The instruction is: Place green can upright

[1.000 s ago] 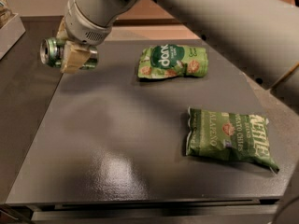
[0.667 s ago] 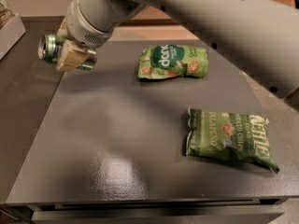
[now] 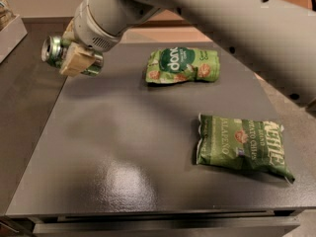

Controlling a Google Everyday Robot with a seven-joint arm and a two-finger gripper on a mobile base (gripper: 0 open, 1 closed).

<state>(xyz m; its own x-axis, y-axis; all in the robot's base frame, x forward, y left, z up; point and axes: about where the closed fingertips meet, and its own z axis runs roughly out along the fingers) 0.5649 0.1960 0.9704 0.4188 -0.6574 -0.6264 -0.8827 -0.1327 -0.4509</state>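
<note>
Compared with one second ago, the gripper (image 3: 74,57) and the green can (image 3: 55,50) sit marginally higher in the upper left of the frame; both snack bags are unmoved.

Camera view: the gripper's fingers are closed across the can's body, one tan pad (image 3: 76,61) showing on the near side. The can lies on its side in the grip, silver end facing left, over the far left corner of the grey table (image 3: 123,147) and apparently clear of its surface.

Handling, as judged: a thin metal can is light, rigid enough for a moderate squeeze, smooth and liable to slip or roll. The mid-body hold suits it, and turning the wrist should bring the can upright.

Surroundings: one green bag (image 3: 182,65) lies upper centre, well apart from the can; a second green bag (image 3: 242,147) lies at right. A pale box (image 3: 10,33) sits at the left edge. Nothing obstructs the surface beneath the can.
</note>
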